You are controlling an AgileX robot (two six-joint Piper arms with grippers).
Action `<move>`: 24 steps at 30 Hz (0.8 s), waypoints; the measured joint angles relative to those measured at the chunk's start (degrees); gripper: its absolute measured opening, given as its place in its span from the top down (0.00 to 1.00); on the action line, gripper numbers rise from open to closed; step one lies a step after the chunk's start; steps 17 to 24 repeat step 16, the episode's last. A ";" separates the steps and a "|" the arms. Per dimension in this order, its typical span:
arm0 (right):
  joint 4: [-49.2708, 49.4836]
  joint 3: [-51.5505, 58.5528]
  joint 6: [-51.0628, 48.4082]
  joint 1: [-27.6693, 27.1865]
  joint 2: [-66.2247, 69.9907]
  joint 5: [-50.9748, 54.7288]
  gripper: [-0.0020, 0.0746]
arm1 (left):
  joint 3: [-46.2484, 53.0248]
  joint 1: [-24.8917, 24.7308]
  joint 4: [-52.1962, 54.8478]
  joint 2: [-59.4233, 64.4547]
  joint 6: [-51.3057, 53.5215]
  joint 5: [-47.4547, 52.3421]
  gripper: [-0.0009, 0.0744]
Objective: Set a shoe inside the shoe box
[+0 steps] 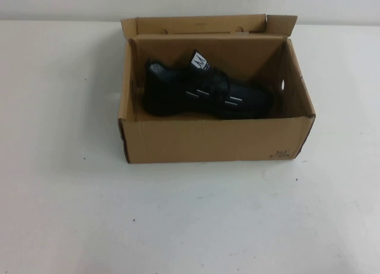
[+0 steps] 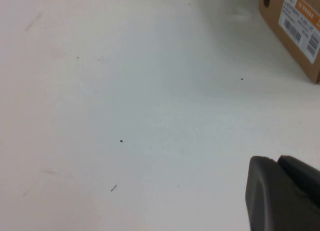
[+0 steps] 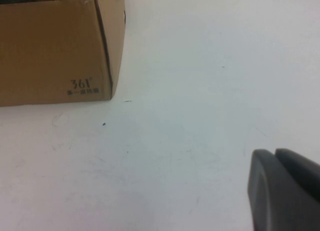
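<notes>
The black mesh shoe [image 1: 205, 93] lies on its side inside the open brown shoe box [image 1: 214, 140] at the table's far middle, its white tongue label facing up. Neither arm shows in the high view. My left gripper [image 2: 277, 160] is shut and empty over bare table, with a corner of the shoe box [image 2: 295, 26] and its white and orange label some way off. My right gripper [image 3: 274, 152] is shut and empty over bare table, apart from the printed corner of the shoe box [image 3: 50, 51].
The white table [image 1: 190, 226] spreads all round the box. The box's lid stands up at its far side. A round hole [image 1: 283, 84] shows in its right wall.
</notes>
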 joint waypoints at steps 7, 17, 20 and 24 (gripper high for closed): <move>0.00 0.00 0.00 0.00 0.00 0.00 0.99 | 0.00 0.00 0.00 0.00 0.00 0.00 0.99; 0.00 0.00 0.00 0.00 0.00 0.00 0.99 | 0.00 0.00 0.09 0.00 0.00 0.00 0.99; 0.00 0.00 0.00 0.00 0.00 0.00 0.99 | 0.00 0.00 0.09 0.00 0.00 0.00 0.99; 0.00 0.00 0.00 0.00 0.00 0.00 0.99 | 0.00 0.00 0.09 0.00 0.00 0.00 0.99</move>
